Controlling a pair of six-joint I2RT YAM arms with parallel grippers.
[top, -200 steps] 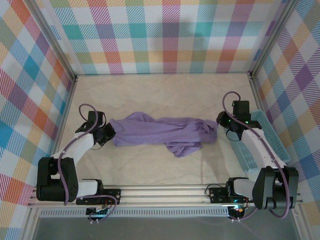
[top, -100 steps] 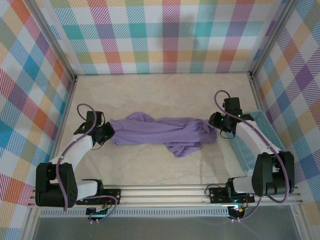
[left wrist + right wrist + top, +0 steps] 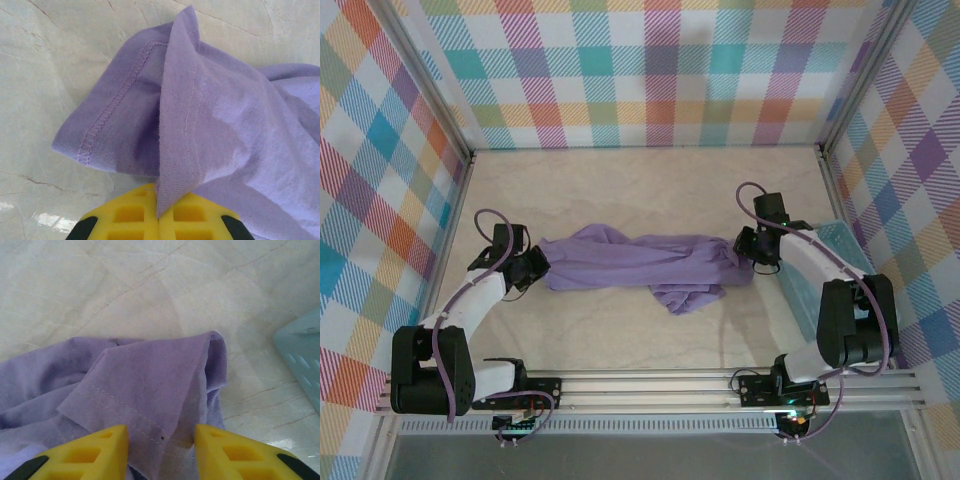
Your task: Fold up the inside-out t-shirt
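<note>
The inside-out t-shirt (image 3: 640,265) lies bunched in a long lavender strip across the middle of the table, with a lump hanging toward the near side. At its left end my left gripper (image 3: 533,268) is shut on a fold of the purple fabric (image 3: 185,150), which runs up from between the closed yellow fingers (image 3: 130,215). My right gripper (image 3: 750,252) sits at the shirt's right end, open, its two yellow fingers (image 3: 105,450) standing either side of a hemmed flap of the shirt (image 3: 150,385) without pinching it.
A light blue plastic basket (image 3: 865,280) lies along the right wall, its corner (image 3: 302,355) close to my right gripper. Plaid walls enclose the pale marbled table (image 3: 640,190) on three sides. A metal rail (image 3: 650,385) runs along the near edge.
My right arm has swung left and away from the basket, bringing its gripper onto the shirt's right end, jaws still as far open. The left gripper has kept its hold and barely moved.
</note>
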